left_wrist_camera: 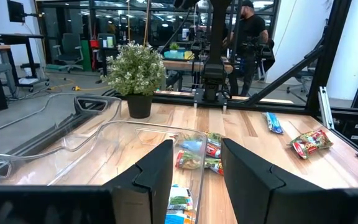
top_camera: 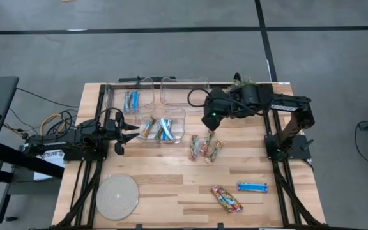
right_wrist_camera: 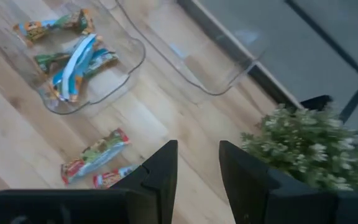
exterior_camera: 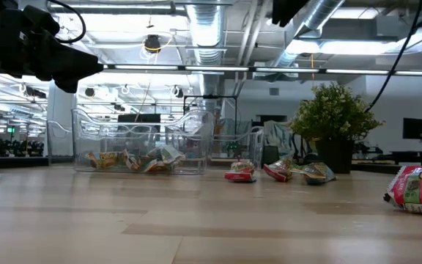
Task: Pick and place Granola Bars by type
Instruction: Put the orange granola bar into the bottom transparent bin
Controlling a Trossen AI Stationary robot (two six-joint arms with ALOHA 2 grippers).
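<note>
Clear front bin holds mixed bars; left gripper beside it, parted, empty; right gripper above loose bars, parted, empty.

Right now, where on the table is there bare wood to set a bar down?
Bare: between the round pale disc and the multicoloured bar at the front. Crowded: the clear bins at the back and the bar cluster beside them.

The left gripper hangs low on the table's left side, arm stretched level, fingers parted and empty. The right gripper is raised, wrist bent downward, fingers apart, holding nothing.
</note>
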